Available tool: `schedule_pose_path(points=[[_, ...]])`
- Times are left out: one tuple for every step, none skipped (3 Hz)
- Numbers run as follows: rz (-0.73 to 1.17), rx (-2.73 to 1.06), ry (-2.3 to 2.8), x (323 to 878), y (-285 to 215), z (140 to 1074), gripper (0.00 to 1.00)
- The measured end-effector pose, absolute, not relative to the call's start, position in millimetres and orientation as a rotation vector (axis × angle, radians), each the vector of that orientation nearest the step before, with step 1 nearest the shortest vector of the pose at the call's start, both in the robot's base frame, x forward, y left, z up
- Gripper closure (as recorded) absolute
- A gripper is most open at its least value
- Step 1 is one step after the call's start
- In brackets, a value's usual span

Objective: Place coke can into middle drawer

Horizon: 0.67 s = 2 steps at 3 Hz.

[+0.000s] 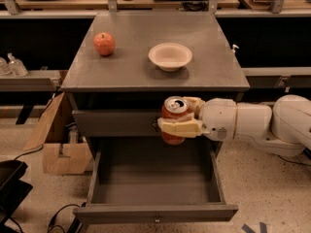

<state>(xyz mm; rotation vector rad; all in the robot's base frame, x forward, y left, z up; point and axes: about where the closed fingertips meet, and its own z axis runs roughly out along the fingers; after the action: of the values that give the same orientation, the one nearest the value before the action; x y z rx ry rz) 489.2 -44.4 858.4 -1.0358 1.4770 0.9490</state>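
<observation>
While the gripper (176,116), clamped round the upright can (173,111), holds it in the air above the back of the open drawer (150,184), carrying looks nearly done; next move probably calls for lowering inside, then release.
</observation>
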Motion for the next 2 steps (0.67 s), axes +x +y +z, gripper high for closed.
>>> schedule_pose_path(points=[[0.963, -1.042, 1.501, 499.8, -32.1, 821.8, 1.0], [0.969, -1.076, 1.547, 519.5, -14.5, 744.2, 1.0]])
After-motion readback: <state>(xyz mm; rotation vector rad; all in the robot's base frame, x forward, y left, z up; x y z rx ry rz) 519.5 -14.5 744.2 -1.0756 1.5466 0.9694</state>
